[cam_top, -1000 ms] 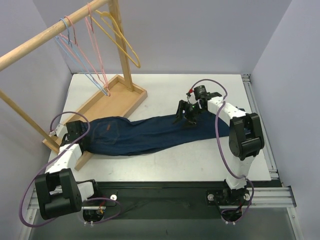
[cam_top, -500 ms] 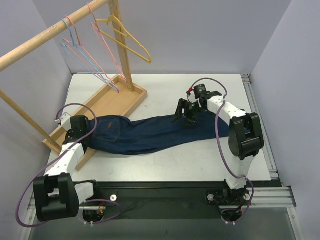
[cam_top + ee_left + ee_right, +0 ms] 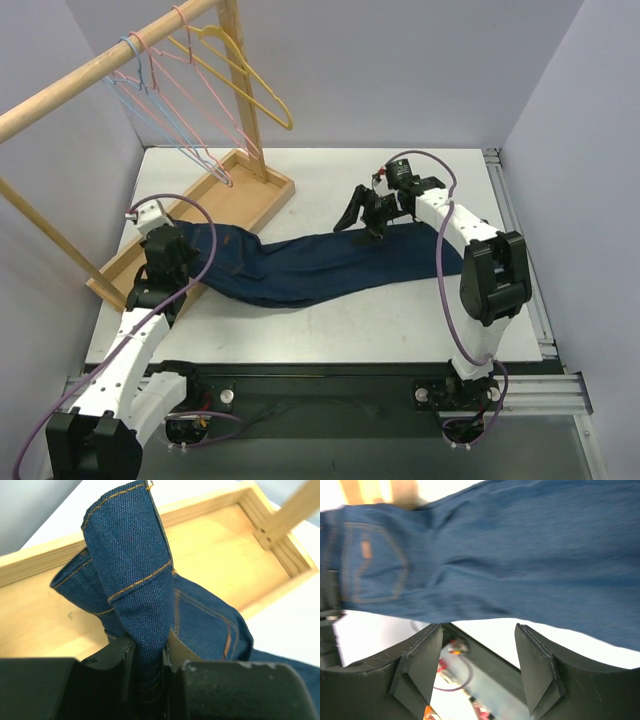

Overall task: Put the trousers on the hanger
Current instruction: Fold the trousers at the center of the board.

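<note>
1. The trousers (image 3: pixel 320 265) were seen stretched across the middle of the table (image 3: pixel 330 320). The waist end was at the left edge, partly over the wooden base (image 3: pixel 250 195) of the rack, and the legs ran toward the right edge.
2. The left gripper (image 3: pixel 147 655) was found closed tightly on a fold of the waistband. In the left wrist view the denim stood up between the two fingers, and this end was raised from the surface.
3. The right gripper (image 3: pixel 477 630) was held above the leg part, near the far side of the cloth. Its jaws were about half open and nothing was held between them.
4. The hanger (image 3: pixel 150 120) was hanging on the wooden rail (image 3: pixel 100 70) above the far left corner, at the left end of the row, beside a pink hanger. It was well apart from the trousers and not touched by either arm.
5. The step in hand was judged to be the pick-up of the trousers at the waist. The task was considered to be at an early stage, because nothing was yet laid on the hanger.
6. For the next move, a higher lift by the left arm would probably be needed. The legs would then need to be taken by the right arm, so that the cloth can be carried to the blue wire and draped over its lower bar.
</note>
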`<state>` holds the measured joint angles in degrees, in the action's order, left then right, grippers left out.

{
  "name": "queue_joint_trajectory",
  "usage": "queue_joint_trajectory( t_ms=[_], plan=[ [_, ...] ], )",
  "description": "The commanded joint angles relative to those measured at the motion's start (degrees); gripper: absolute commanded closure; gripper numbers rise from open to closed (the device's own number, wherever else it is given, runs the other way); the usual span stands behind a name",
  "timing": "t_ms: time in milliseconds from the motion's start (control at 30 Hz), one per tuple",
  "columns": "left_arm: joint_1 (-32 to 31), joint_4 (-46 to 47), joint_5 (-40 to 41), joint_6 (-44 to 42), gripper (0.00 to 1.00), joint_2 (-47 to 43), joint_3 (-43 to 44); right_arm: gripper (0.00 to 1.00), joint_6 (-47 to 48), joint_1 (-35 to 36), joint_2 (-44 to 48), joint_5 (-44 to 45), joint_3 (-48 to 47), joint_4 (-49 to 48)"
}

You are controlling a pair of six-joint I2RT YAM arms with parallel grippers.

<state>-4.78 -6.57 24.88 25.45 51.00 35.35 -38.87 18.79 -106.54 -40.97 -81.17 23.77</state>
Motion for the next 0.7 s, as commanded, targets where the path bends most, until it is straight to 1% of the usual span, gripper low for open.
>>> queue_joint_trajectory(
  t_ms=[0,33,67,100,167,200,267,300,333,367,400,433,500,533,667],
  plan=[
    [-6.8,1.6,3.9,-7.4,1.0,-3.0,3.6,0.4,-9.2,2.1,5.7,-3.9,-2.4,-3.7],
    [-8.3,0.9,4.3,-8.0,1.0,-3.1,3.8,0.4,-11.9,2.6,6.3,-4.5,-2.4,-4.8],
    [-11.7,0.5,6.0,-9.4,1.0,-3.1,4.0,0.4,-13.5,3.3,6.3,-5.8,-2.3,-5.9],
    [-13.6,0.3,6.8,-10.2,1.0,-2.9,4.5,0.4,-14.7,3.7,6.6,-6.6,-2.1,-8.7],
    [-17.6,0.1,8.9,-12.5,1.0,-2.7,5.0,0.39,-17.3,4.6,7.1,-6.9,-1.7,-10.9],
    [-21.5,0.1,10.0,-13.4,1.0,-2.2,5.5,0.38,-18.0,5.3,7.6,-7.3,-1.2,-13.0],
    [-25.7,0.2,12.0,-15.4,1.0,-1.5,6.1,0.35,-20.1,5.9,7.9,-7.9,-0.3,-15.5],
    [-29.6,0.5,13.8,-16.0,1.0,-0.8,6.6,0.34,-20.9,6.3,8.0,-8.5,0.3,-18.1],
    [-31.3,0.7,14.3,-17.0,1.0,-0.4,6.7,0.33,-21.8,6.3,8.6,-8.8,1.9,-19.8],
    [-32.9,0.9,15.1,-17.4,1.0,0.1,6.8,0.31,-23.9,6.4,8.9,-8.9,2.8,-21.3],
    [-36.2,1.5,15.5,-17.8,1.0,1.0,7.1,0.27,-24.7,6.4,9.2,-9.2,3.6,-23.3],
    [-37.7,1.6,15.9,-18.8,1.0,1.6,7.5,0.25,-25.3,6.5,9.5,-9.4,4.2,-25.5],
    [-40.7,2.5,16.2,-19.6,1.0,4.0,8.1,0.24,-25.9,6.5,9.8,-9.4,5.3,-26.2],
    [-43.9,2.9,16.5,-21.2,1.0,4.8,8.8,0.23,-26.0,6.6,10.0,-9.3,5.7,-26.3],
    [-50.1,4.5,16.6,-24.1,1.0,9.3,10.8,0.22,-27.4,6.6,11.3,-8.7,7.4,-26.7]
  ],
)
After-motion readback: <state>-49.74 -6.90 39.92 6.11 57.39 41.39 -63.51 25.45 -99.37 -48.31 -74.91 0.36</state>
